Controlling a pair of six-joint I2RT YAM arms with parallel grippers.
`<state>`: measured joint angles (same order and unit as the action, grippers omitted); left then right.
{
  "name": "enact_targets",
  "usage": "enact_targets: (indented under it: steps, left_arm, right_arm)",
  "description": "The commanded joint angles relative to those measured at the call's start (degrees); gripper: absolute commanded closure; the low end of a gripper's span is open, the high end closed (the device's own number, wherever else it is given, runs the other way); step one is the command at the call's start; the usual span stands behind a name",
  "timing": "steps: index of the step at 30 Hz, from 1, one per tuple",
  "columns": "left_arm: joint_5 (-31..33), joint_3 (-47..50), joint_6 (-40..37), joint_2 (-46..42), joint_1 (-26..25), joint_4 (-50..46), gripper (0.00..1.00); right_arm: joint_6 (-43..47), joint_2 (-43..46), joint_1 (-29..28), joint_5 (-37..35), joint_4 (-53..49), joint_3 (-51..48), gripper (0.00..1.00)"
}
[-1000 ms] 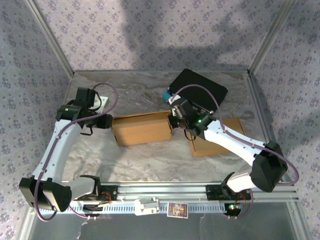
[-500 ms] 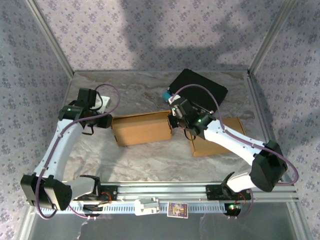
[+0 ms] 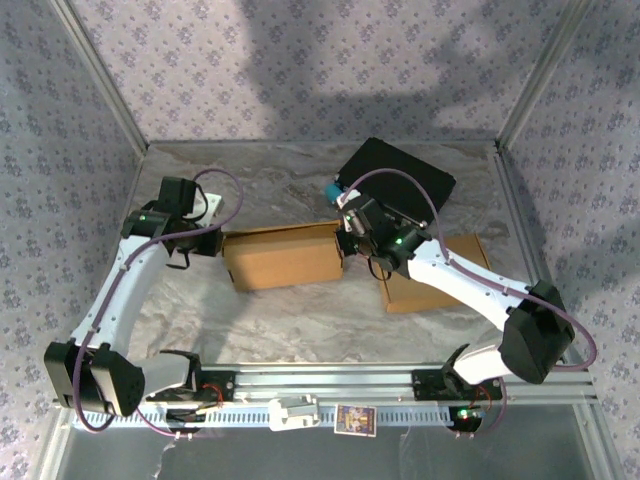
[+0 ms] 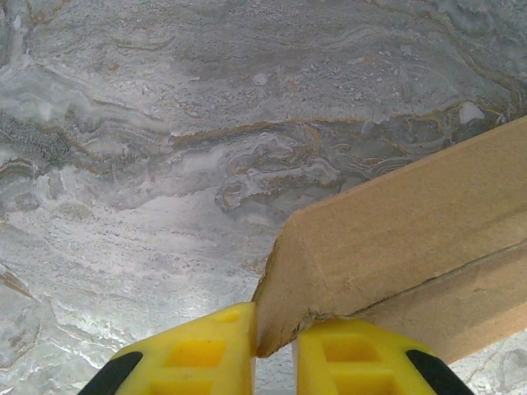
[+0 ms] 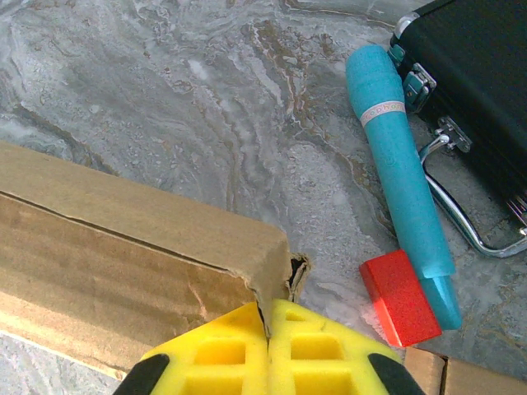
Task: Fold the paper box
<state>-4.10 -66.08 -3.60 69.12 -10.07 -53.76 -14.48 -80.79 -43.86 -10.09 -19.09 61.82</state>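
On table point(image 3: 300, 325), centre, paper box point(image 3: 283, 257) has raised walls; left gripper point(image 4: 274, 327) closing on its left corner, right gripper point(image 5: 268, 322) clamped tight on right corner. We judge cardboard light, stiff, crease-prone: hold thin edges.

Black case point(image 5: 486, 82), teal tube point(image 5: 403, 181) — red block point(image 5: 399, 298) beside

Brown paper box point(image 3: 283, 257), grey marbled table point(image 4: 165, 123), teal pen point(image 5: 401, 164), red block point(image 5: 399, 296), black case point(image 5: 478, 74), lilac floral walls point(image 3: 300, 60)
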Motion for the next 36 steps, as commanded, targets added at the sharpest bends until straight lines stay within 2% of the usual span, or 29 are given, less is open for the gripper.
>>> enact_targets:
  steps: [1, 8, 14, 20, 28, 36]
  left_arm:
    - [-0.56, -0.27, 0.37, 0.35, 0.38, -0.03, 0.85]
    - [-1.95, -3.63, 5.07, 1.33, 0.39, -2.63, 1.0]
    - [-6.01, -7.8, 13.28, 4.36, 0.38, -9.34, 1.0]
    - [-10.15, -9.1, 19.07, 5.91, 0.4, -11.8, 1.0]
    - [-14.07, -14.85, 22.55, 10.69, 0.4, -17.81, 1.0]
    - [-16.65, -18.26, 22.01, 14.53, 0.84, -22.28, 1.0]
  right_arm:
    - [0.86, -2.13, -0.02, 1.98, -7.72, -0.82, 1.0]
    - [0.61, -2.47, -0.52, 1.41, -7.91, -0.7, 1.0]
    - [0.33, -2.87, -1.57, 0.17, -7.67, -0.05, 1.0]
    - [0.5, -3.33, -2.53, -1.31, -7.58, 0.28, 1.0]
    - [0.86, -3.42, -2.57, -1.96, -7.47, 0.67, 1.0]
    - [0.68, -3.56, -2.63, -2.04, -7.61, 0.49, 1.0]
